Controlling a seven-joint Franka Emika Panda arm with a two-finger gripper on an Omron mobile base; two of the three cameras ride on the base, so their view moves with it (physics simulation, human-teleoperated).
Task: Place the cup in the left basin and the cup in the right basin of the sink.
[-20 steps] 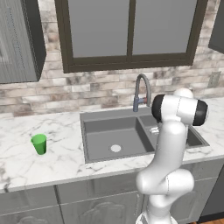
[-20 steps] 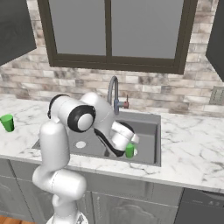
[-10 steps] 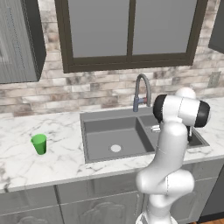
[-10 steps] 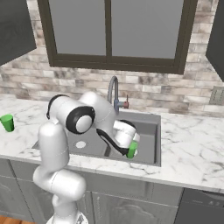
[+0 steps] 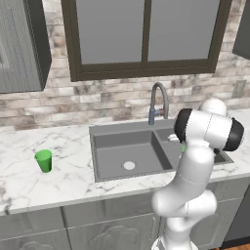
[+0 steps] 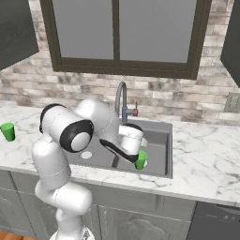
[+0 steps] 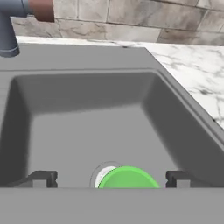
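One green cup (image 6: 140, 160) stands upright in the right basin (image 6: 158, 143) of the dark grey sink (image 5: 122, 128), over its pale drain. My gripper (image 6: 139, 152) hangs just above this cup. In the hand view the cup (image 7: 127, 179) sits between the two dark fingertips (image 7: 42, 178), which stand wide apart and clear of it, so the gripper (image 7: 110, 179) is open. A second green cup (image 5: 43, 160) stands on the marble counter far to the left, also seen as a cup (image 6: 7, 131) at the left edge. The left basin (image 5: 122, 146) holds nothing.
The gooseneck faucet (image 5: 158, 100) rises behind the divider, and its base (image 7: 6, 30) is at the upper left of the hand view. My arm covers most of the right basin in the left base view. Marble counter (image 6: 206, 159) runs on both sides, with a brick wall and window behind.
The jaws have spread a little wider, off the cup in the right basin. The cup has stayed standing on the drain and the arm has lifted the gripper up off it.
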